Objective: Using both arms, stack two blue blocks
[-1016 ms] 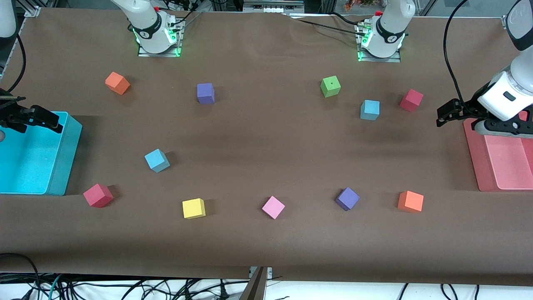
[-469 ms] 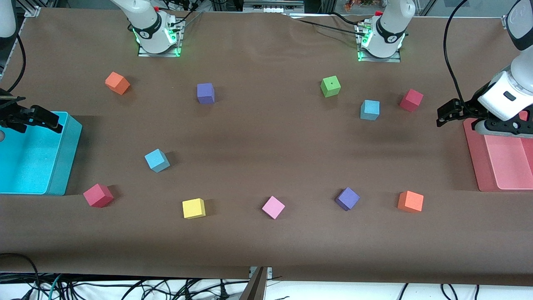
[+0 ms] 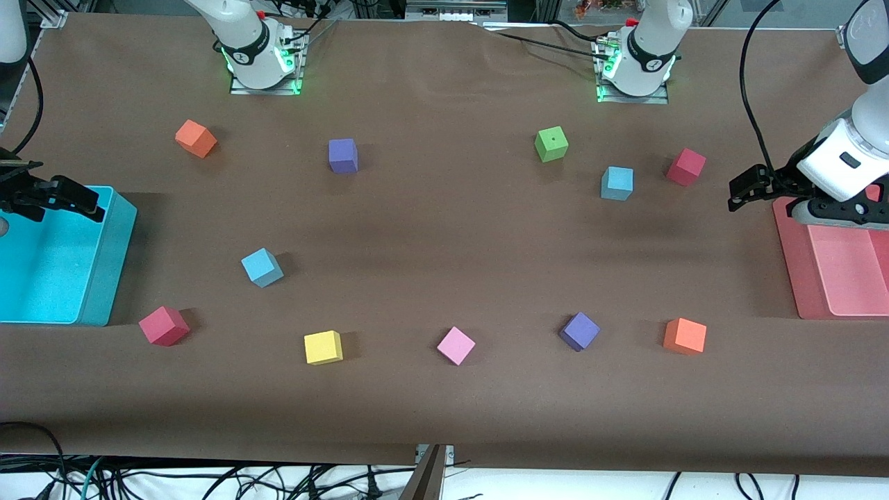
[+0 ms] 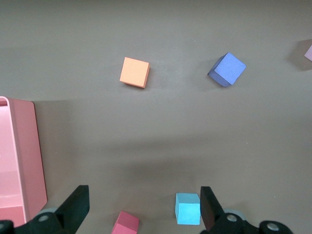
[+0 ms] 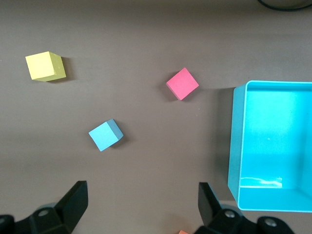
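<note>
Sky-blue cubes (image 3: 262,267) (image 3: 617,183) well apart, one per arm's reach, left gripper (image 3: 746,189) over table by pink tray (image 3: 792,264), right gripper (image 3: 62,198) over cyan bin (image 3: 104,278), both spread wide, empty.

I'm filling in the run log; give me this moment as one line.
stage: not started | left gripper: open, over table by pink tray | right gripper: open, over cyan bin | light-blue foam cubes: apart, untouched
</note>
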